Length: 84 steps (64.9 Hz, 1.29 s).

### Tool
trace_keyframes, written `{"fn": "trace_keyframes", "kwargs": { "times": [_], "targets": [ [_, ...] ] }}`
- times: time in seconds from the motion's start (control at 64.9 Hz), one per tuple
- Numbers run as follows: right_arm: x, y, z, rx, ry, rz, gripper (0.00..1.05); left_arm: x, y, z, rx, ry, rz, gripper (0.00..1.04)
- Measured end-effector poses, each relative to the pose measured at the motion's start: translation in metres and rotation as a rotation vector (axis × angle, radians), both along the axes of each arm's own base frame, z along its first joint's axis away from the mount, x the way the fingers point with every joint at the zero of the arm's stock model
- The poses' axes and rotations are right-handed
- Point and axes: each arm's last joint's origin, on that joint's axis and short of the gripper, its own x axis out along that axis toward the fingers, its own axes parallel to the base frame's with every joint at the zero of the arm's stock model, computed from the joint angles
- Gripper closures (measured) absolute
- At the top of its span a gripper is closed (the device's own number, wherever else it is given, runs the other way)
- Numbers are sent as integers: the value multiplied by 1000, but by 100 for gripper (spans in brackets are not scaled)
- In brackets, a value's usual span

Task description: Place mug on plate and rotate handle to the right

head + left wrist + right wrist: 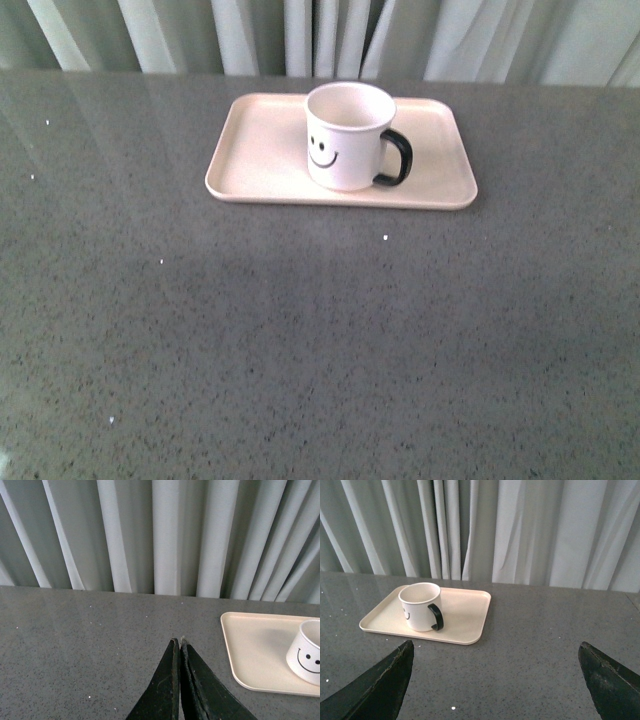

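Observation:
The white mug point(346, 134) with a black smiley face stands upright on the pale pink plate point(260, 150) at the far middle of the table. Its black handle point(397, 159) points right. Neither arm shows in the front view. In the left wrist view my left gripper point(178, 641) is shut and empty, above the table, left of the plate point(255, 650) and mug point(307, 652). In the right wrist view my right gripper point(496, 647) is open and empty, well back from the plate point(465, 615), the mug point(419, 607) and its handle point(437, 616).
The grey speckled table point(320, 340) spreads wide in front of the plate. Pale curtains point(320, 35) hang behind the table's far edge.

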Motion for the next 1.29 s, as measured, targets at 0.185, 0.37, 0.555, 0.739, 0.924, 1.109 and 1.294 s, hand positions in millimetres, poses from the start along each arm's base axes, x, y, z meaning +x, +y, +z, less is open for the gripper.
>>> {"fn": "trace_keyframes", "kwargs": {
  "times": [0.185, 0.37, 0.555, 0.739, 0.924, 1.109, 1.294],
  "targets": [
    [0, 0, 0, 0, 0, 0, 9, -21, 13, -7, 1, 7, -11, 103],
    [0, 0, 0, 0, 0, 0, 9, -38, 15, -15, 1, -9, -2, 103],
    [0, 0, 0, 0, 0, 0, 9, -52, 16, -20, 1, 4, 0, 103],
    [0, 0, 0, 0, 0, 0, 9, -64, 16, -16, 1, -12, -1, 103],
    [0, 0, 0, 0, 0, 0, 9, -72, 16, -14, 1, -17, -1, 103],
    [0, 0, 0, 0, 0, 0, 9, -77, 16, -14, 1, -18, -1, 103],
    [0, 0, 0, 0, 0, 0, 9, -82, 16, -14, 1, -19, -1, 103]
  ]
}}
